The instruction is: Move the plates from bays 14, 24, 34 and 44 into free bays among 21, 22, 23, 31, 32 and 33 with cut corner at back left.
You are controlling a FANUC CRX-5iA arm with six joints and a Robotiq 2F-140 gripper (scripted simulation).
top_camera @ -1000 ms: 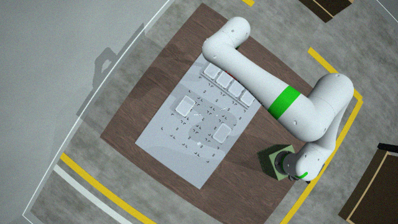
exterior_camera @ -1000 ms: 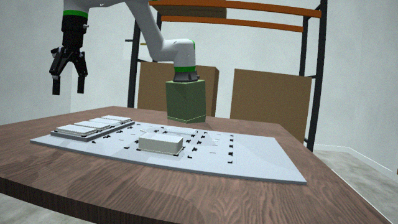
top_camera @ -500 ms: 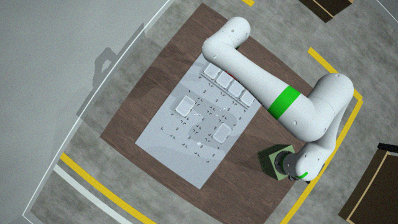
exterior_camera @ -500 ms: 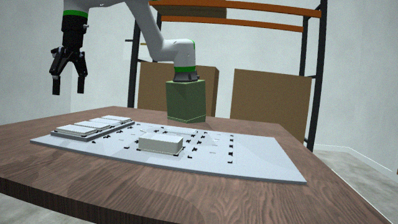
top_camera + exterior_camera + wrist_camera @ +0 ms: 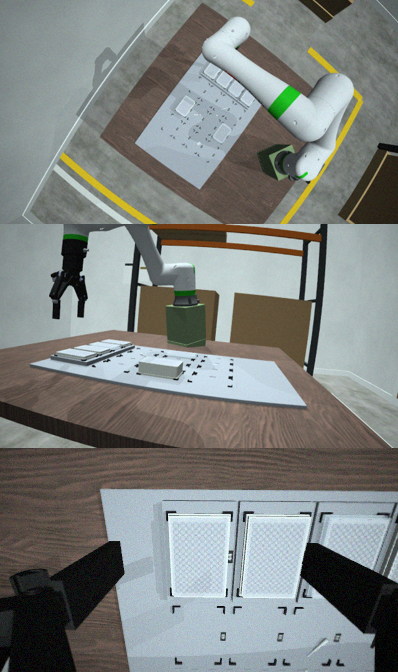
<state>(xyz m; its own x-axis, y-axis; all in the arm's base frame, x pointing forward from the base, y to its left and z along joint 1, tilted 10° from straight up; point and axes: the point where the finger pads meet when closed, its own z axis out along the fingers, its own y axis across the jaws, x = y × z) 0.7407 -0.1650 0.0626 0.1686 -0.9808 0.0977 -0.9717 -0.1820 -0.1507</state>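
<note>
While the arm point(image 5: 273, 93) reaches out over the far side of the brown counter point(image 5: 193, 423), its black gripper point(image 5: 68, 312) hangs high in the air, well above the raised strip at one edge of the grey deck point(image 5: 255, 386). The 2 fingers are spread as wide as they go and hold nothing (you can see bare deck and plates between them from the wrist camera).

On that raised strip, 4 flat white plates sit in a row, each inside its little black corner pieces. From above they are the end plate point(image 5: 211, 71), the second plate point(image 5: 224, 79), the third plate point(image 5: 236, 89) and the fourth plate point(image 5: 247, 98), which lies closest to the arm's green base block point(image 5: 273, 160). All 4 are just beside each other but not touching. The wrist camera looks straight down on the row: 1 plate point(image 5: 199, 555) is near the deck's edge, the next plate point(image 5: 274, 556) is right beside it, and a third 1 point(image 5: 356, 538) is partly hidden behind the other finger point(image 5: 345, 580). The gripper's middle is over the first of these.

On the lower part of the deck, a taller white block point(image 5: 160, 368) sits in its own bay, and another flat plate point(image 5: 222, 132) lies in a bay nearer the arm's base. Many bays between them show only their black corner marks. A few tiny pale bits lie on the deck, like a thin sliver point(image 5: 318, 647).
</note>
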